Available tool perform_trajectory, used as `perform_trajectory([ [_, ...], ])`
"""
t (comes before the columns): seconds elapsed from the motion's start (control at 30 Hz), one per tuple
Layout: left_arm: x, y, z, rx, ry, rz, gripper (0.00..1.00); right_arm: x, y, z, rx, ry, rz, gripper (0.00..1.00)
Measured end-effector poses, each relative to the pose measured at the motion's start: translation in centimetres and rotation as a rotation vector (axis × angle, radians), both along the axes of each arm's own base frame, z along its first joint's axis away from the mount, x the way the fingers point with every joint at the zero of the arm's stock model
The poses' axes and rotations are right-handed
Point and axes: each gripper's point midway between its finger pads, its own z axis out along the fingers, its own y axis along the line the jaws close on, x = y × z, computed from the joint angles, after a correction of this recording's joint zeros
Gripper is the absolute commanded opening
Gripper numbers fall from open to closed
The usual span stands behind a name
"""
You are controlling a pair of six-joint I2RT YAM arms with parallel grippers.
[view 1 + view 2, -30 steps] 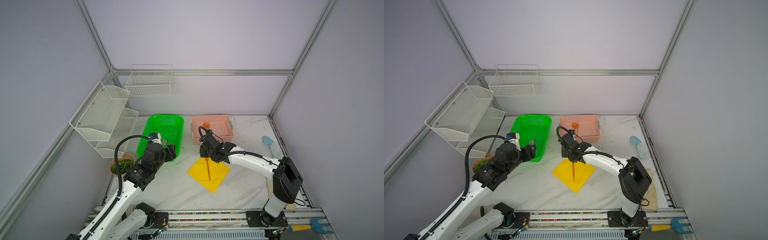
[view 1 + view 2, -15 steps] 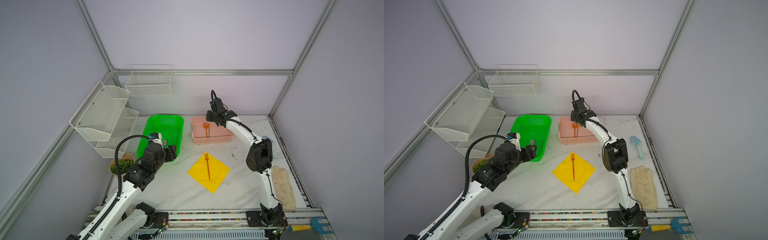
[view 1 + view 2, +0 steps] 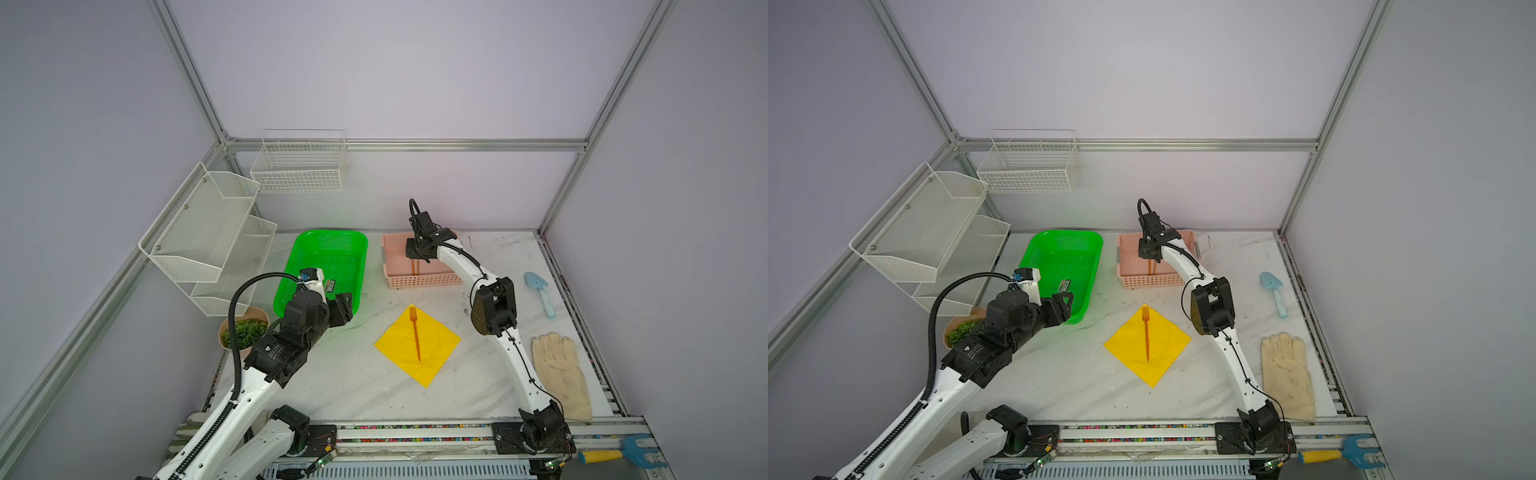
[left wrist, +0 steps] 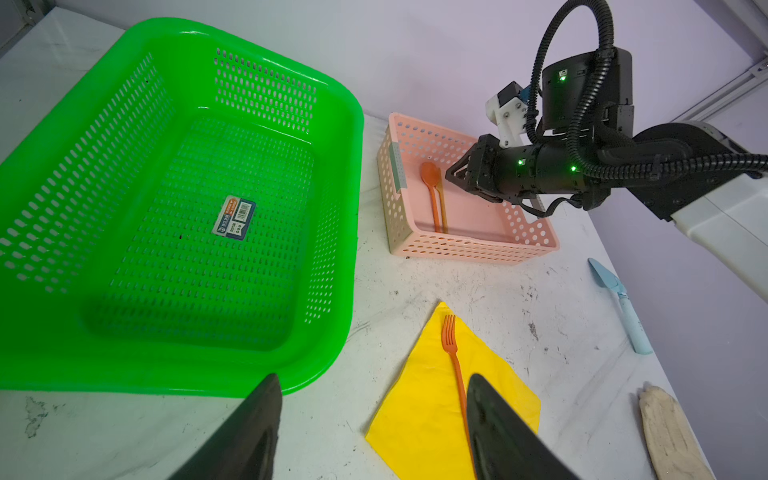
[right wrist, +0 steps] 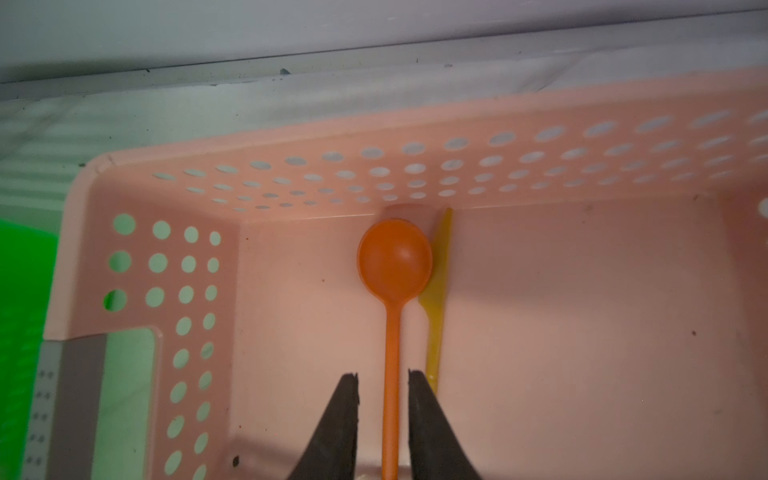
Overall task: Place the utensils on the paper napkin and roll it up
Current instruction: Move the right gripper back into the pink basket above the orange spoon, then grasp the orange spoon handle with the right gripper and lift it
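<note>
The yellow paper napkin [image 3: 397,347] [image 3: 1127,347] [image 4: 419,407] lies like a diamond on the marble table. An orange fork [image 3: 414,332] [image 3: 1146,332] [image 4: 454,357] rests on it, tines toward the back. The orange spoon [image 5: 394,266] [image 4: 432,183] lies flat in the pink basket [image 3: 424,281] [image 3: 1154,280] [image 5: 291,178], beside a yellow plastic knife [image 5: 436,299]. My right gripper [image 5: 383,376] [image 3: 417,254] [image 4: 449,174] reaches down into that basket. Its jaws stand narrowly apart astride the spoon's handle, a slim gap on each side. My left gripper [image 4: 372,378] [image 3: 345,307] hovers open and empty by the green basket's front edge.
A green basket [image 3: 328,257] sits left of the pink one. White wire racks [image 3: 208,232] line the left wall, with a potted plant [image 3: 245,332] below. At the right lie a light-blue trowel [image 3: 540,291] and a beige glove [image 3: 561,374]. A blue rake [image 3: 615,453] rests on the front rail.
My right arm left the fork on the napkin, swung back to the pink basket and lowered over the spoon, its jaws narrowing. The left arm has not moved.
</note>
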Motion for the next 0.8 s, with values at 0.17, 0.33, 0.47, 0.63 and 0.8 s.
perform_trajectory([
  [0.17, 0.1, 0.0, 0.2, -0.003, -0.008, 0.0, 0.69, -0.1, 0.1, -0.8, -0.006, 0.015, 0.009, 0.25],
  [0.33, 0.0, 0.0, 0.2, -0.004, -0.012, 0.0, 0.7, -0.4, 0.3, -2.5, -0.021, 0.041, 0.018, 0.25],
  [0.47, -0.1, 0.1, 0.0, -0.001, -0.013, 0.004, 0.7, -0.5, 0.3, -3.8, -0.035, 0.055, 0.027, 0.25],
  [0.63, -0.1, 0.2, 0.0, 0.003, -0.014, 0.008, 0.7, -0.6, 0.6, -5.5, -0.047, 0.073, 0.036, 0.26],
  [0.8, 0.0, 0.4, 0.0, 0.008, -0.017, 0.018, 0.7, -0.3, 0.8, -5.2, -0.042, 0.062, 0.036, 0.25],
])
